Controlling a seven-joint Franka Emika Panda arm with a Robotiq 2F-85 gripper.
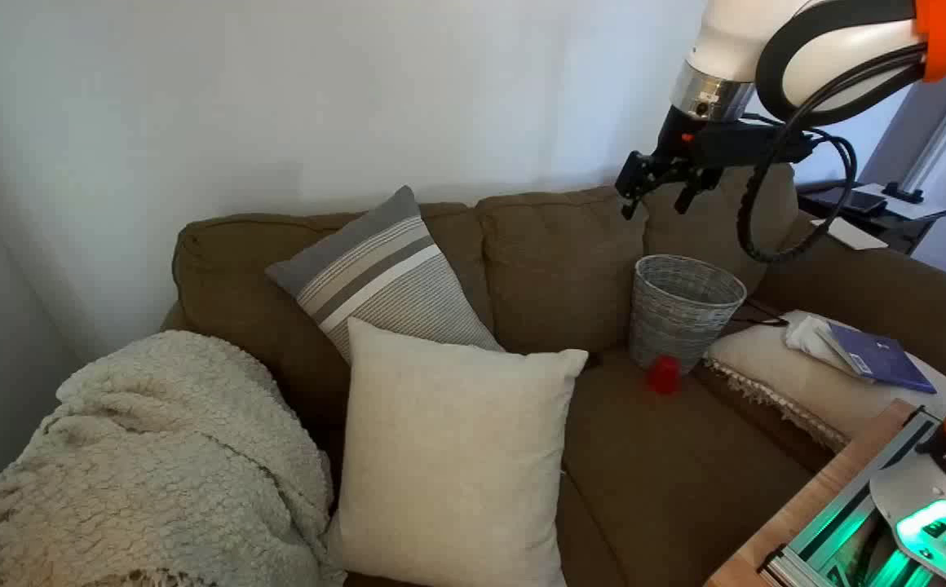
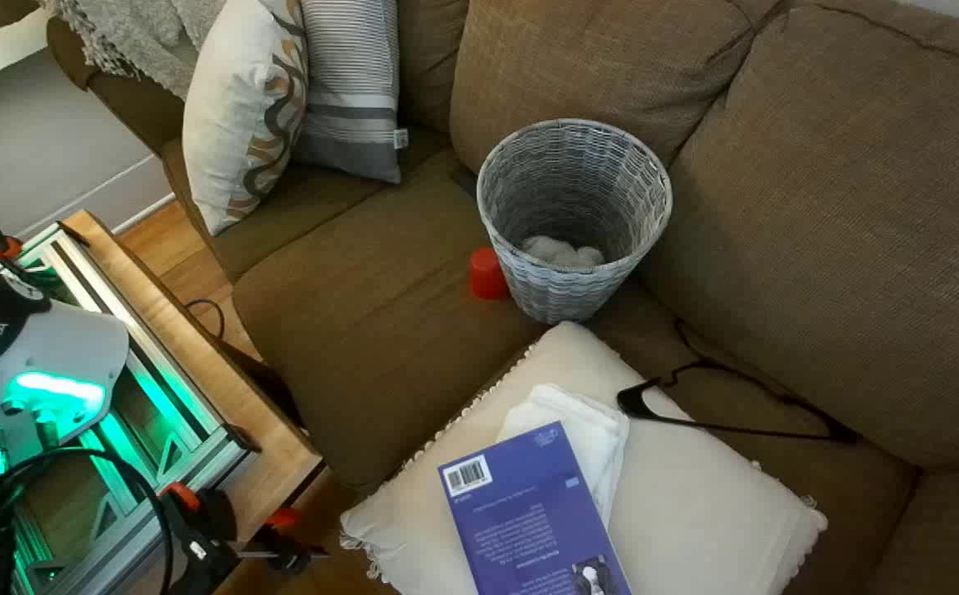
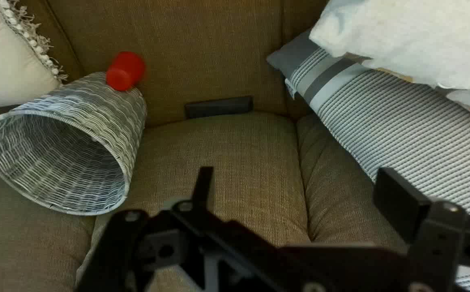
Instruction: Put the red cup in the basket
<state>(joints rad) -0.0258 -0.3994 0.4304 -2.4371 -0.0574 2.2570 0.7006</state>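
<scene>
The red cup (image 1: 664, 376) stands on the brown sofa seat right beside the basket. It also shows in an exterior view (image 2: 488, 273) and in the wrist view (image 3: 125, 70). The grey woven basket (image 1: 679, 324) stands upright against the sofa back. Its open mouth shows in an exterior view (image 2: 558, 291), with a pale lumpy thing at the bottom, and in the wrist view (image 3: 115, 106). My gripper (image 1: 656, 209) is open and empty, high above the seat near the sofa back. In the wrist view its fingers (image 3: 297, 176) are wide apart; basket and cup lie to their upper left.
A cream pillow (image 1: 457, 456) and a striped pillow (image 1: 391, 277) lean on the sofa. A fringed cushion (image 2: 694, 504) bears a purple book (image 2: 529, 512) and a white cloth. A black looped thing (image 2: 744, 405) lies behind it. A dark flat object (image 3: 218, 107) lies by the backrest.
</scene>
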